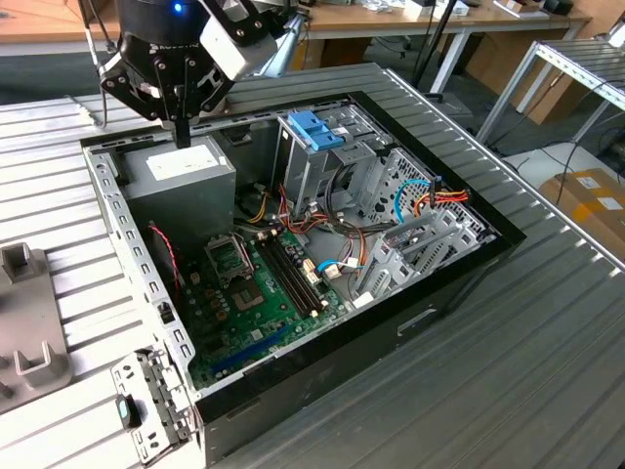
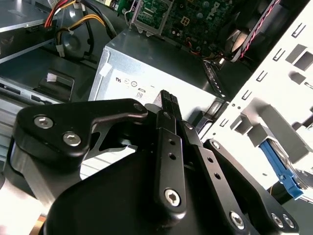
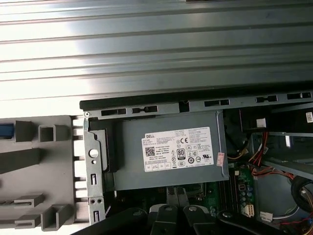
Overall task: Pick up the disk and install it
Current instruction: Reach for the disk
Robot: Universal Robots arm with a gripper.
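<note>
Ribbed metal bench (image 1: pixel 547 371) w/ open PC case (image 1: pixel 117 225); gripper (image 1: pixel 183 140) clenched on nothing, hovers over power box (image 1: pixel 186 168), exterior view's 10 o'clock.

Ribbed grey metal worktable (image 1: pixel 508 322) spreading across the foreground, pale wooden-topped benches (image 1: pixel 391 21) on metal legs along the back, a light metal-framed rack (image 1: pixel 576 68) at the exterior view's right, a cardboard box (image 1: pixel 591 200) on the dark grey floor (image 1: pixel 459 83) below it, even indoor light.

arm (image 1: pixel 161 44) poised high, fingers (image 1: pixel 183 129) pointing down, pressed together, empty.
</note>
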